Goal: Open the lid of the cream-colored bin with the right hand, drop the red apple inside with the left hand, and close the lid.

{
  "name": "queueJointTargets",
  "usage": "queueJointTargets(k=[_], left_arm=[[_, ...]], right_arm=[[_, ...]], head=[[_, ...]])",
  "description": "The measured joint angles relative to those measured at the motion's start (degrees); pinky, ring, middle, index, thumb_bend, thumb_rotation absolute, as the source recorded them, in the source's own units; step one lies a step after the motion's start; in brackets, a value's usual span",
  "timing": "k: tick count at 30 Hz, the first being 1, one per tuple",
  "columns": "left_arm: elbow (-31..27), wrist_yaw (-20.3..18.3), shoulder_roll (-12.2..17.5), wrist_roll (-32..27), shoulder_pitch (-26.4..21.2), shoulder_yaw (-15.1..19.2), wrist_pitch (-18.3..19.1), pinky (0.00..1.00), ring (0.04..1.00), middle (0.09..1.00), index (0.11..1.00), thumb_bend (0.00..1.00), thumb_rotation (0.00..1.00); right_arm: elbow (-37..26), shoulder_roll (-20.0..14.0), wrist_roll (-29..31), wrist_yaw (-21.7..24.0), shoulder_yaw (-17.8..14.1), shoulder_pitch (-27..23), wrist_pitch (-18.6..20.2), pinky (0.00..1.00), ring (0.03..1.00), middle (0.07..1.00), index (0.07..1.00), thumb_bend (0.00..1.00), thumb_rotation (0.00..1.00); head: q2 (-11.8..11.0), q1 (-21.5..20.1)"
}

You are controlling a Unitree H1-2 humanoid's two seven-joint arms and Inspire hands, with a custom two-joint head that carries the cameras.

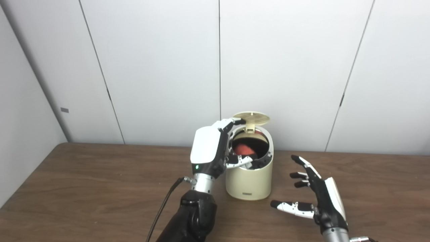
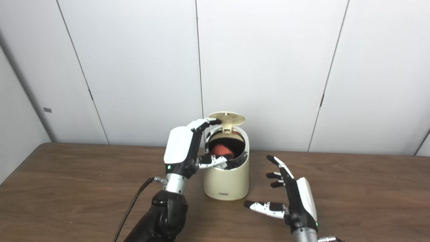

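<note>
- On the brown wooden worktop (image 1: 84, 188), a cream-coloured cylindrical bin (image 1: 249, 174) was seen with its round lid (image 1: 252, 117) raised.
- Inside it, the red apple (image 1: 244, 150) was visible.
- At the rim, the left hand (image 1: 215, 148) was held, fingers apart around nothing.
- Beside the bin, the right hand (image 2: 295, 198) was spread, empty.

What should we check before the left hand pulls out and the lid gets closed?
1. Lid open: ok, it stands up behind the bin's mouth.
2. Apple inside the bin: ok, red shows below the rim.
3. Apple released: cannot tell, the left hand's fingers reach over the rim beside it.
4. Left hand clear of the lid's path: not ok, fingers are in the mouth and by the lid.
5. Right hand free: ok, open, above the table right of the bin.
</note>
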Motion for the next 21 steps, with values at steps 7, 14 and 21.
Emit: queueJointTargets(k=[7, 14, 21], left_arm=[[-1.7, -1.0, 0.5, 0.0, 0.9, 0.4, 0.6, 0.59, 0.708, 0.747, 0.717, 0.79, 0.04], [-2.0, -1.3, 0.5, 0.0, 1.3, 0.6, 0.7, 0.6, 0.717, 0.751, 0.718, 0.78, 0.04], [-2.1, -1.2, 0.5, -0.4, 1.3, 0.9, 0.1, 0.59, 0.69, 0.725, 0.698, 0.78, 0.0]], right_arm=[[0.0, 0.0, 0.0, 0.1, 0.0, 0.0, 0.0, 0.61, 0.709, 0.881, 0.845, 0.77, 0.01], [0.0, 0.0, 0.0, 0.2, 0.1, 0.0, 0.0, 0.62, 0.712, 0.883, 0.847, 0.76, 0.01], [0.0, 0.0, 0.0, 0.3, 0.1, 0.0, 0.0, 0.61, 0.705, 0.882, 0.849, 0.76, 0.01]], head=[[0.2, 0.4], [0.2, 0.4], [-0.1, 0.7]])
